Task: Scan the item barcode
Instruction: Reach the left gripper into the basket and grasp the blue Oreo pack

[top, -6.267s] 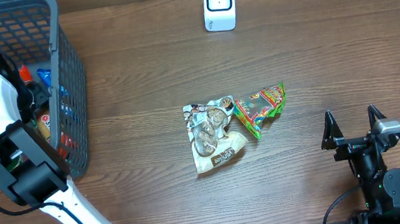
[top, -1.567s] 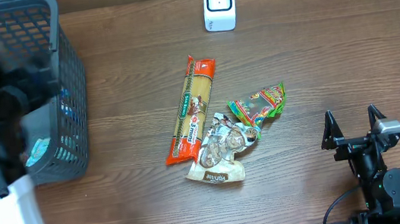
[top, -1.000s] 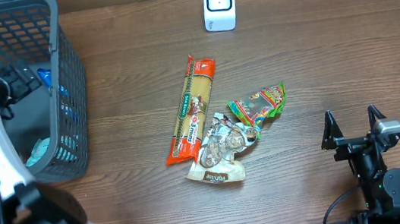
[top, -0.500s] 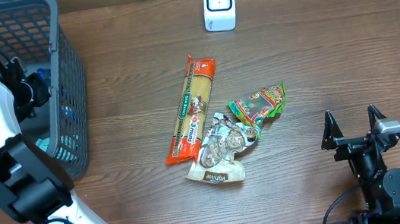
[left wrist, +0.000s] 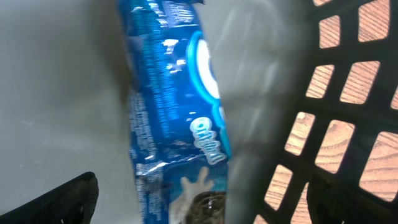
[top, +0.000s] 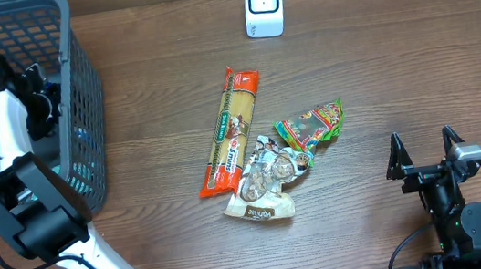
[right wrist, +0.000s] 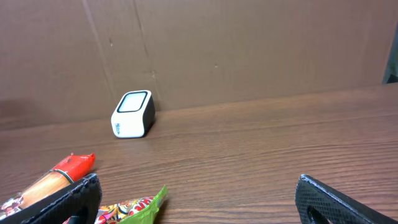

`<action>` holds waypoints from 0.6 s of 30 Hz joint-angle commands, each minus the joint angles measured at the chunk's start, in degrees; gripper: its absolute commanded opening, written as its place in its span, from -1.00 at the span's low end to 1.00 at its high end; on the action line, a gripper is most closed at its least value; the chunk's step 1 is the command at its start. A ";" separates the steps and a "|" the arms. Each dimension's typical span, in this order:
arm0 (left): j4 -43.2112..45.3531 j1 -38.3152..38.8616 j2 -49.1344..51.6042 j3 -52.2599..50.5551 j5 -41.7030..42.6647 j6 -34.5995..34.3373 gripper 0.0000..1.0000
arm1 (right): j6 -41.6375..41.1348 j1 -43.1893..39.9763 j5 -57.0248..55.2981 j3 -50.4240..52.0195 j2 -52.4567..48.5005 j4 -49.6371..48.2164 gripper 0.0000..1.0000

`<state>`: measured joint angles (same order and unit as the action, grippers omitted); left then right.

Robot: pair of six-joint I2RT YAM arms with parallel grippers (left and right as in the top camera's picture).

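Inside basket [top: 87, 144], left gripper [top: 45, 96] spread, over packet [left wrist: 174, 124]

We saw a dark brown wood-grain table [top: 415, 58]. The small white boxy scanner [top: 263, 6] had a pale grey face. The long orange-red pasta packet [top: 231, 131] carried a green label strip. The triangular green snack bag [top: 313, 126] showed red and mixed bright print. The crinkled silver-and-beige pouch [top: 261, 185] had brown print. The grey plastic mesh basket [top: 84, 98] held a glossy blue packet [left wrist: 174, 124] with white lettering.
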<state>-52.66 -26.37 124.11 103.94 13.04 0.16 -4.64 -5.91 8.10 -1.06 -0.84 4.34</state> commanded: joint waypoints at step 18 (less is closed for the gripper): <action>-1.05 2.01 4.63 0.02 -4.63 -3.61 0.82 | 0.17 -0.17 -0.50 0.61 0.55 -0.22 1.00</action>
<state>-52.93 -25.08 125.40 103.94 8.71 -2.61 -4.64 -5.91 8.10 -1.06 -0.84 4.34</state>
